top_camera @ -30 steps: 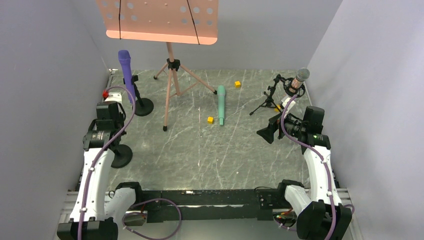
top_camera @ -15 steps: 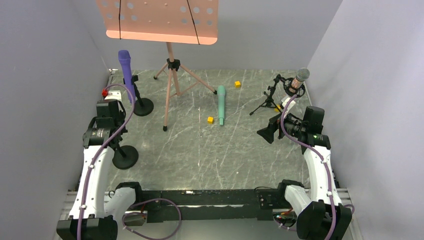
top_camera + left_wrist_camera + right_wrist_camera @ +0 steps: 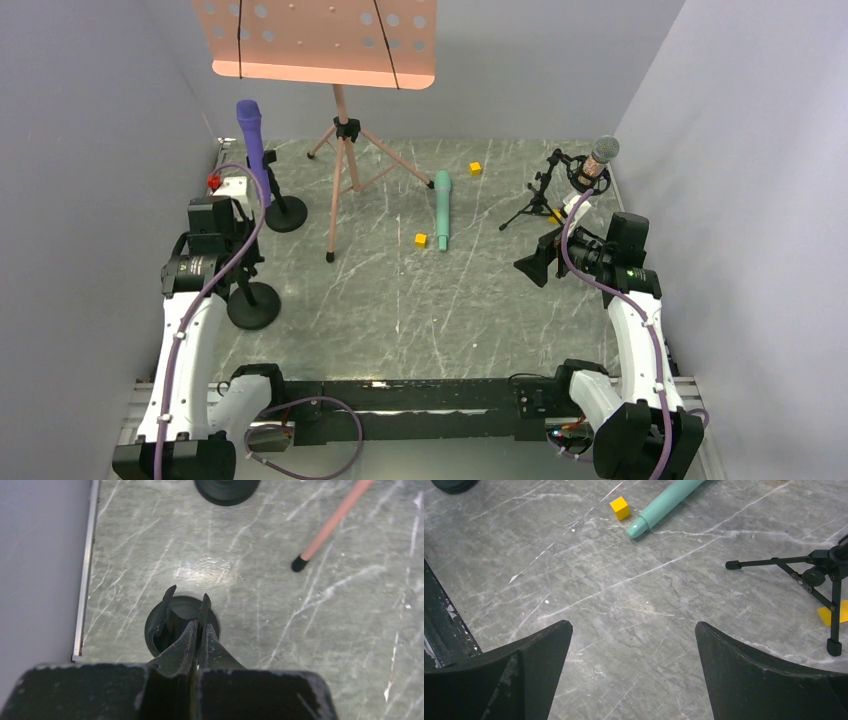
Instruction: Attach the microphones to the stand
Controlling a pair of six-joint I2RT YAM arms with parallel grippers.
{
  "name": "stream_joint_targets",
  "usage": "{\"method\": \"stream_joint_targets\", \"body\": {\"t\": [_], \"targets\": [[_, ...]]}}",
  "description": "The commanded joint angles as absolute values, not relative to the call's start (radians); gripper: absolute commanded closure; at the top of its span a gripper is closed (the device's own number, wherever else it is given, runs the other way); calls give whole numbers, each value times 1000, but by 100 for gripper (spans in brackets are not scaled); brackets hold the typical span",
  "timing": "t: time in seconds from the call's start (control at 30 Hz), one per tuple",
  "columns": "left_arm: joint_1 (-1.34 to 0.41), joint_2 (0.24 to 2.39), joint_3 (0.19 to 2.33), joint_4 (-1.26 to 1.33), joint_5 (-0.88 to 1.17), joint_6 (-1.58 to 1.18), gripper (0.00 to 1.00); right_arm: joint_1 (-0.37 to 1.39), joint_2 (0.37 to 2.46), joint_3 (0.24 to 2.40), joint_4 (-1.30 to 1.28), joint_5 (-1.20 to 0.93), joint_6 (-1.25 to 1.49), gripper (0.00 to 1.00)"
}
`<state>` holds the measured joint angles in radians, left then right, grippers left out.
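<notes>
The purple microphone (image 3: 250, 130) stands in a round-based stand (image 3: 287, 213) at the far left. The glittery microphone (image 3: 598, 160) sits in a black tripod stand (image 3: 540, 200) at the far right. The teal microphone (image 3: 441, 210) lies flat mid-table; its tail end shows in the right wrist view (image 3: 666, 500). My left gripper (image 3: 200, 627) is shut on one prong of the empty clip (image 3: 172, 611) of a second round-based stand (image 3: 252, 305). My right gripper (image 3: 634, 630) is open and empty above bare table, near the tripod (image 3: 814, 572).
A pink music stand (image 3: 340, 150) rises at the back centre, one foot (image 3: 300, 564) near my left gripper. Small yellow cubes (image 3: 421, 239) (image 3: 475, 168) lie by the teal microphone, one in the right wrist view (image 3: 619, 507). Walls close both sides.
My left gripper has moved a little away from the near edge, and the empty stand's base has slid slightly right with it. The right arm has not moved.
</notes>
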<state>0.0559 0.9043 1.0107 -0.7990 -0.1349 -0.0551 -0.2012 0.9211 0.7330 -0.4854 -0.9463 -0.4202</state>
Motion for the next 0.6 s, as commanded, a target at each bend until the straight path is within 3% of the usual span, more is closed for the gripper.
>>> {"method": "stream_joint_targets", "body": {"t": [0.0,0.37,0.57], "targets": [[55,850,1095,-791,26,7,100,-196,911,770,-480,-940,-444,0],[21,715,1086,-768,435,148,100,-196,914,766,-471,-929,-441,0],[-147,765,1129,-738,493,138,100,-196,917,759,-459,-918,-437,0]]}}
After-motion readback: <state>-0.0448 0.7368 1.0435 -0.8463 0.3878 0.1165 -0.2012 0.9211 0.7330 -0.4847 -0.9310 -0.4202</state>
